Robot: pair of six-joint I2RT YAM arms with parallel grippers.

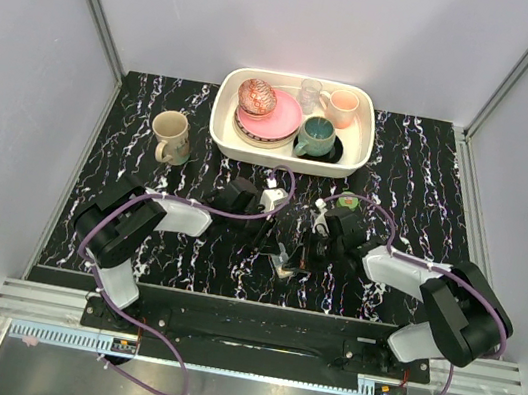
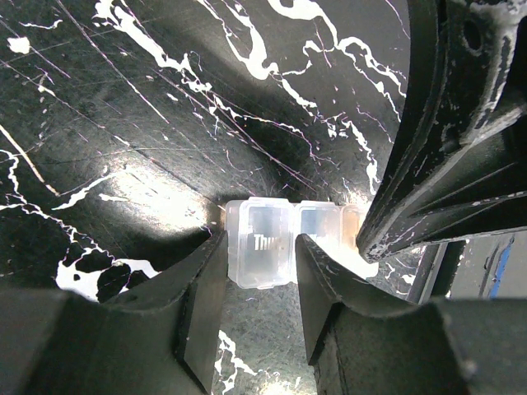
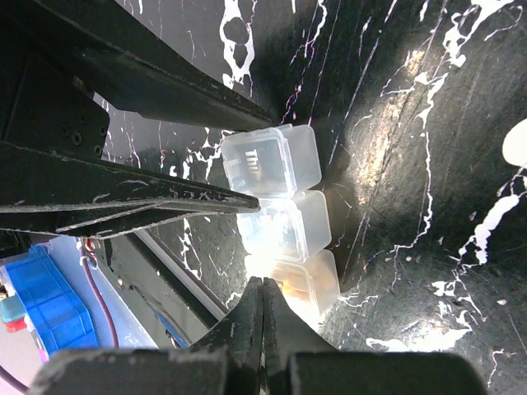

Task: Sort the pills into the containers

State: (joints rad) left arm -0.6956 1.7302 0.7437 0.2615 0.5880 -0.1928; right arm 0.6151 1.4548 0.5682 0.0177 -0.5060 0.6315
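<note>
The containers [image 2: 259,243], a short strip of three clear square compartments, lie on the black marbled table near its front edge [image 1: 286,262]. My left gripper [image 2: 259,251] is shut on the end compartment marked "Thu", one finger on each side wall. In the right wrist view those fingers [image 3: 165,202] cross from the left over the strip [image 3: 284,222]. My right gripper [image 3: 263,284] is shut, and its joined tips rest at the rim of the opposite end compartment. The pills [image 3: 295,288] show as a yellowish cluster inside that compartment, partly washed out by glare.
At the back stands a white tub [image 1: 223,125] holding plates, cups and a glass. A beige mug [image 1: 170,136] sits at back left. A small green bottle [image 1: 347,202] stands just behind the right arm. The table's front edge [image 3: 177,271] runs close beside the strip.
</note>
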